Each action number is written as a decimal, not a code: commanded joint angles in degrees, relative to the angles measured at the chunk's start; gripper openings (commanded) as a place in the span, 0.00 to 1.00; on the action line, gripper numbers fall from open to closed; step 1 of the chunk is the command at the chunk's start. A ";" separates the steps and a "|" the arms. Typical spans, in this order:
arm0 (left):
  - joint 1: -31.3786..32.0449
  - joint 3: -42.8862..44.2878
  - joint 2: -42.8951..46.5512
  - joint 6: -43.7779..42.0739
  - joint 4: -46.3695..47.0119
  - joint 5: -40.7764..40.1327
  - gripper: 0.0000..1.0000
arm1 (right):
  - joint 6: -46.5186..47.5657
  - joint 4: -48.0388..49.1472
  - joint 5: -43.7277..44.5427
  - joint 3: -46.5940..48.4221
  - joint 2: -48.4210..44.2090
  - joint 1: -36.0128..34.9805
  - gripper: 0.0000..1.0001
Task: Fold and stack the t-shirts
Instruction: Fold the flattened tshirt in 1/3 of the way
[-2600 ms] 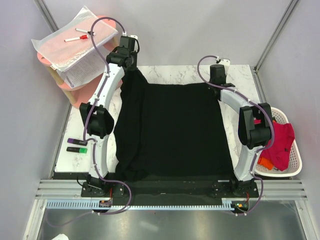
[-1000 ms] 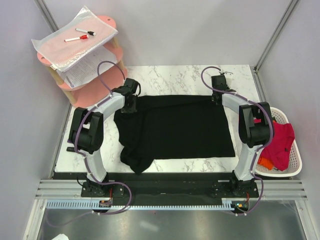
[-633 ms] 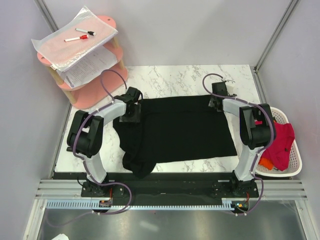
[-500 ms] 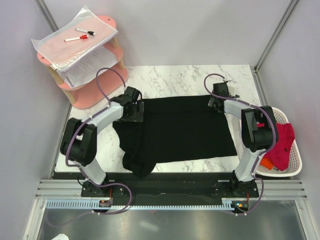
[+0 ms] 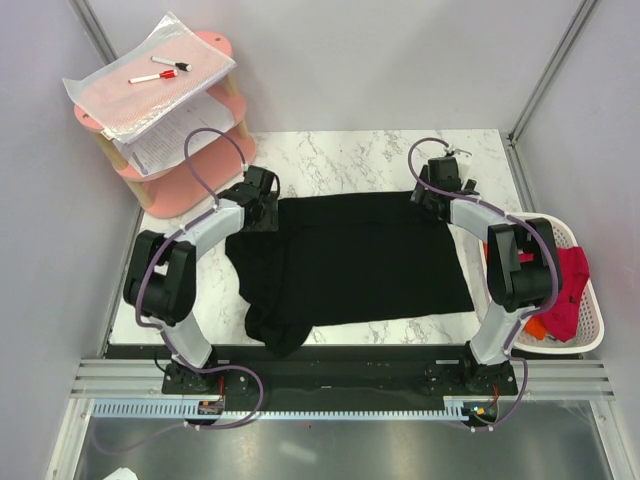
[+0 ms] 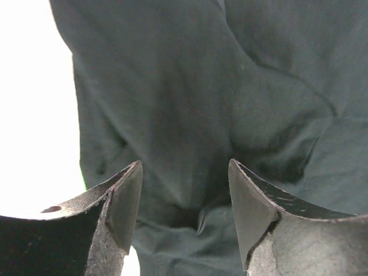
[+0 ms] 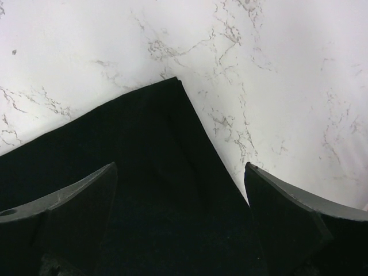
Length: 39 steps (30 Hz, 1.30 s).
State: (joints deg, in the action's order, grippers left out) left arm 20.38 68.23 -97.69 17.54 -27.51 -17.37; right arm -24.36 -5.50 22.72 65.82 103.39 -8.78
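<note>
Nearest you, the black shirt (image 5: 350, 260) bunches into a rumpled lump at its near left corner, close to the near edge of the table (image 5: 350, 160). The rest lies flat in a wide band across the middle of the marble top.

Off the table's right side sits the basket (image 5: 597, 335). It holds 1 red shirt (image 5: 565, 290) in a heap, with orange cloth (image 5: 530, 326) showing at its near end.

Further out, the 2 arms reach to the shirt's far corners.
- The left claw (image 6: 184, 201) hangs over wrinkled black cloth at the far left corner. Its fingers are partly spread and pinch nothing. You cannot tell whether the tips touch the cloth.
- The right claw (image 7: 181, 213) sits over the far right corner. Its fingers are spread wide and hold nothing. The corner's point lies flat between them, with bare marble beyond.

Farthest, off the far left corner, stands the pink shelf (image 5: 215, 45). On top are papers (image 5: 140, 85) in a plastic sleeve, with 2 markers (image 5: 160, 72) on them.
</note>
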 commanded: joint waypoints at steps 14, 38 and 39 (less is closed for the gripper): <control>2.20 -2.65 -2.42 -1.63 5.53 13.14 0.02 | 0.01 1.54 -3.91 3.52 4.01 -0.19 0.98; 2.74 -3.89 7.43 2.14 -2.02 1.98 0.02 | 5.11 2.78 -11.57 0.71 -4.52 -6.77 0.00; 2.47 -4.15 7.43 2.41 -2.37 2.51 0.02 | 6.24 1.90 -11.99 0.89 -4.34 -8.78 0.00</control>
State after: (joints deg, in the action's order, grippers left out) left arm 24.67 62.81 -89.10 17.45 -25.82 -12.19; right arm -21.19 -3.64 13.10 66.81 101.23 -12.34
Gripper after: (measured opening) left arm 0.026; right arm 0.070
